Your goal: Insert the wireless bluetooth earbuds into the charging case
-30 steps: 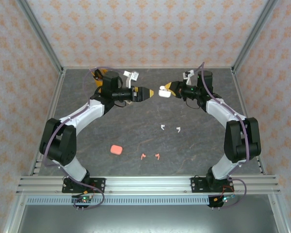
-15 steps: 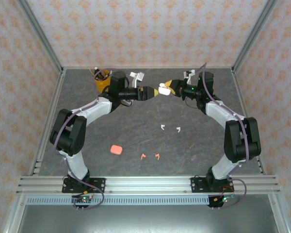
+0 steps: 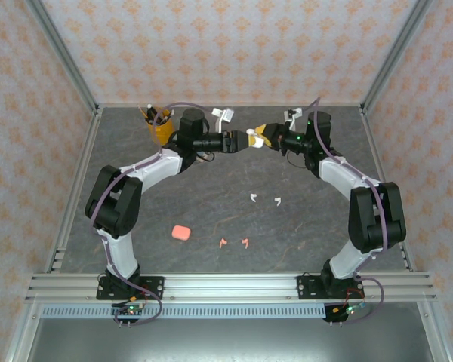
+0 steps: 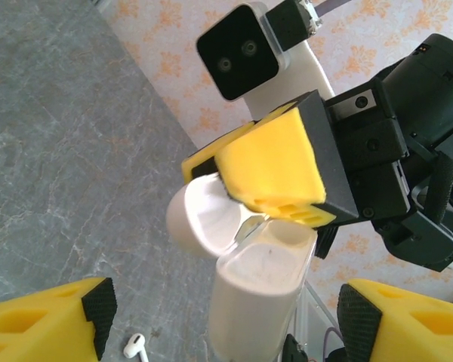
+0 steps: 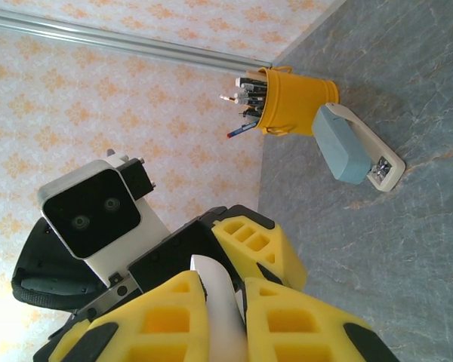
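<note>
Two white earbuds (image 3: 253,198) lay loose on the table (image 3: 302,226) near the middle of the overhead frame. Two pink earbuds (image 3: 223,242) lay below them, and a pink case (image 3: 181,232) sat off to the lower left. Up at the top centre, the right gripper (image 3: 261,136) was clamped on the white charging case (image 4: 258,290), whose lid was hinged open. The left gripper (image 3: 236,141) faced it, jaws spread wide either side of the case without touching.
</note>
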